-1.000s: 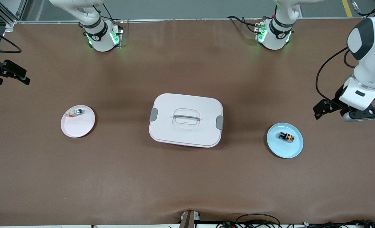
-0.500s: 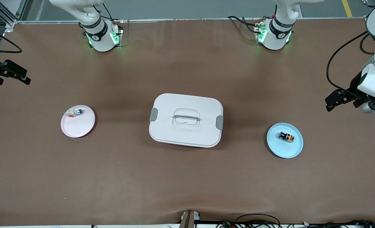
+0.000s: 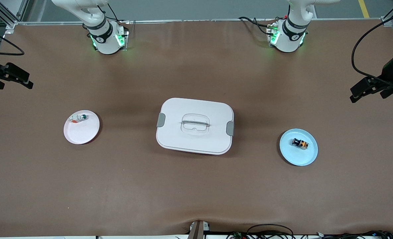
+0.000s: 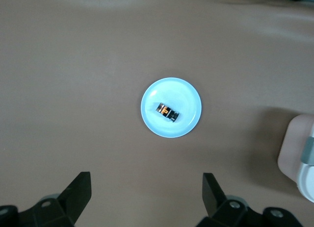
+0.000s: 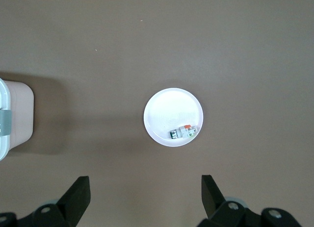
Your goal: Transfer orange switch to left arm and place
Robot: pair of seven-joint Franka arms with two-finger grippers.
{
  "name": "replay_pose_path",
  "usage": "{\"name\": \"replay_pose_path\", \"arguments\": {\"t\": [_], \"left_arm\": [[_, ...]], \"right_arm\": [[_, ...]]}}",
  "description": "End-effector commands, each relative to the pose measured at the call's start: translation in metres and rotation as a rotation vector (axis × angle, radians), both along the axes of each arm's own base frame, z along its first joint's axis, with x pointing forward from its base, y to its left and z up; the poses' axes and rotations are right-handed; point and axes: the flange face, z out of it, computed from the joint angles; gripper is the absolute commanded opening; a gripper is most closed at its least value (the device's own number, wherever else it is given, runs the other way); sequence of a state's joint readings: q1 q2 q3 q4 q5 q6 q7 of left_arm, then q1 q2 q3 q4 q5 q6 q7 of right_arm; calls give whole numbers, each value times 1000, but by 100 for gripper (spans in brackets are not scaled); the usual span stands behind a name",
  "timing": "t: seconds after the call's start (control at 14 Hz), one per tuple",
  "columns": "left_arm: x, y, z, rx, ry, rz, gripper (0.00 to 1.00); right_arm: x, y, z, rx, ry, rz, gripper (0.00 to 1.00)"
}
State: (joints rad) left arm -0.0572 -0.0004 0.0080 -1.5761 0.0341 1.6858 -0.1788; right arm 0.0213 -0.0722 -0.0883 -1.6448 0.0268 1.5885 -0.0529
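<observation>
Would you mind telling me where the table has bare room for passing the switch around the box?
Bare brown strips run along the box, both nearer the front camera and toward the bases. Gaps separate it from the blue plate holding the orange switch and the pink plate. Nowhere crowded.

We see the box (image 3: 195,126) in the middle of the table (image 3: 196,196), and it is the only tall obstacle. Toward the left arm's end from the box lies the blue plate (image 3: 307,157); toward the right arm's end lies the pink plate (image 3: 83,134). Both plates are low and well apart from the box, with bare table between. Nearer to the front camera than the box, and also farther from it, wide strips of bare table allow passage around it.
</observation>
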Motion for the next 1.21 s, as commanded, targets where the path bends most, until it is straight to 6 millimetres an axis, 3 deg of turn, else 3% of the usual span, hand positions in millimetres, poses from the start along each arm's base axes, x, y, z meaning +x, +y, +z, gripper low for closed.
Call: {"name": "replay_pose_path", "arguments": {"t": [0.0, 0.29, 1.14], "left_arm": [[-2, -3, 11, -20, 0, -29, 100], [-2, -2, 19, -13, 2, -87, 100], [-3, -5, 16, -18, 27, -93, 100]], "right_arm": [[-5, 2, 6, -18, -11, 13, 100], [-5, 2, 6, -19, -14, 13, 100], [-5, 2, 6, -18, -11, 13, 100]]}}
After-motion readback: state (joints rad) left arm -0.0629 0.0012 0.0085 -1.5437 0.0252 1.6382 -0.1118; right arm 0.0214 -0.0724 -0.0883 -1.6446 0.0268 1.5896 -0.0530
